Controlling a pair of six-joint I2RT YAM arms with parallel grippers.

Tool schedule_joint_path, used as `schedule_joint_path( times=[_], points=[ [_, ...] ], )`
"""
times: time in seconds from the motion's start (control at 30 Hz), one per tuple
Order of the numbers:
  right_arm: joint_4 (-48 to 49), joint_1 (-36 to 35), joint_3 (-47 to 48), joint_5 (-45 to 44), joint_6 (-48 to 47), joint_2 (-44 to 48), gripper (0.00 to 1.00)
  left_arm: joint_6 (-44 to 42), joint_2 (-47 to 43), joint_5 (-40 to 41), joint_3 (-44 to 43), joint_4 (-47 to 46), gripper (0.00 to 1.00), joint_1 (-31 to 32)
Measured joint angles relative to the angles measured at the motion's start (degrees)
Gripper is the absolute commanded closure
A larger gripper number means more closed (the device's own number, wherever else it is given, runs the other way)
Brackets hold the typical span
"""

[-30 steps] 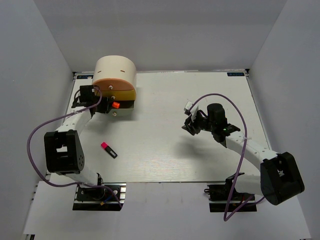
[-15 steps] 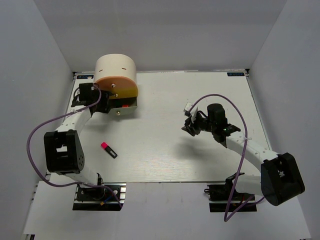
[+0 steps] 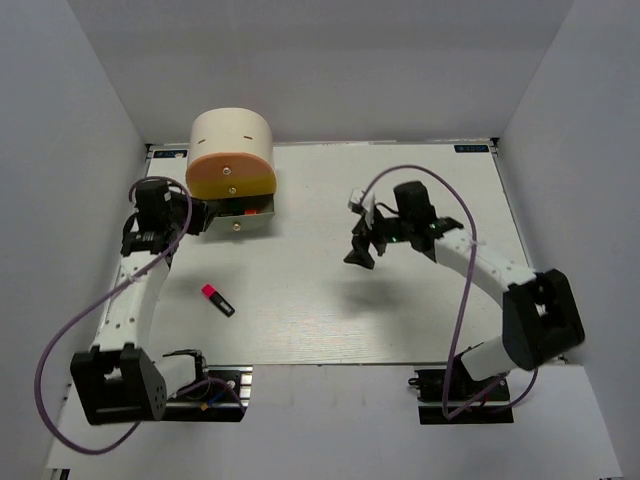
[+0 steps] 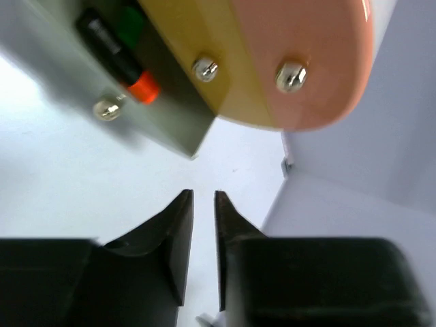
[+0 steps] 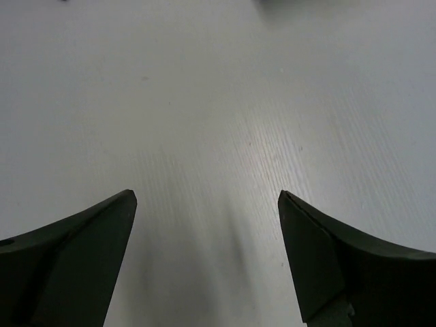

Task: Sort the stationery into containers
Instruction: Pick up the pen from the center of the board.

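Retreating from the open lowest drawer (image 4: 170,117), the left tool (image 4: 203,197) has narrowed, empty; the right tool (image 5: 204,197) now gapes wide; the pink-capped marker (image 3: 218,300) remains unsorted.

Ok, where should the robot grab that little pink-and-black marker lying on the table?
Probably around its middle, from straight above. The marker lies flat and slanted, alone on the table, so a pincer can straddle its thin sides, turned crosswise to its length. The left pincer looks nearer.
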State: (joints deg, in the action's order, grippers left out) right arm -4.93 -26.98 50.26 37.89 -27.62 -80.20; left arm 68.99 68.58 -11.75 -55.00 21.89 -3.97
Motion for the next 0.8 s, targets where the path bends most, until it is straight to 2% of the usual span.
schedule_joint_path(
  times=[0.1, 0.13, 0.17, 0.2, 0.3, 0.33, 0.43, 0.5, 0.63, 0.73, 0.8],
  points=[
    [-6.0, -3.0, 12.6, 1.7, 0.4, -8.3, 0.33, -4.9, -8.7, 1.6, 3.7, 4.7, 0.73, 0.0],
    [-7.7, -4.4, 16.6, 1.9, 0.7, -10.9, 0.59, -6.4, -12.0, 2.3, 4.9, 6.8, 0.73, 0.0],
    [-8.6, -6.0, 20.2, 2.0, 1.3, -13.3, 0.74, -8.0, -15.3, 3.2, 6.0, 8.9, 0.71, 0.0],
    [-9.0, -7.4, 22.6, 2.1, 1.9, -15.0, 0.83, -9.3, -18.2, 4.1, 6.7, 11.0, 0.63, 0.0],
    [-13.0, -13.0, 32.3, 1.8, 4.8, -22.3, 0.96, -12.7, -26.5, 7.7, 8.2, 18.4, 0.46, 0.0],
    [-13.8, -15.0, 35.3, 1.6, 6.0, -24.8, 0.98, -13.4, -28.9, 9.1, 8.3, 21.0, 0.36, 0.0],
    [-14.9, -21.0, 41.7, 0.5, 10.0, -30.8, 0.87, -14.6, -34.8, 13.4, 8.3, 29.1, 0.31, 0.0],
    [-15.4, -24.9, 45.2, -0.1, 13.2, -34.2, 0.72, -14.4, -37.9, 16.5, 7.7, 34.9, 0.31, 0.0],
    [-14.7, -31.1, 51.6, -2.1, 20.6, -40.5, 0.61, -12.7, -42.4, 23.1, 4.1, 45.7, 0.31, 0.0],
    [-13.0, -34.1, 53.2, -5.2, 25.6, -43.7, 0.37, -11.9, -45.6, 26.8, 0.5, 50.1, 0.31, 0.0],
    [-12.0, -35.9, 53.9, -7.9, 28.2, -45.6, 0.1, -11.7, -48.0, 27.8, -0.5, 51.5, 0.31, 0.0]
  ],
)
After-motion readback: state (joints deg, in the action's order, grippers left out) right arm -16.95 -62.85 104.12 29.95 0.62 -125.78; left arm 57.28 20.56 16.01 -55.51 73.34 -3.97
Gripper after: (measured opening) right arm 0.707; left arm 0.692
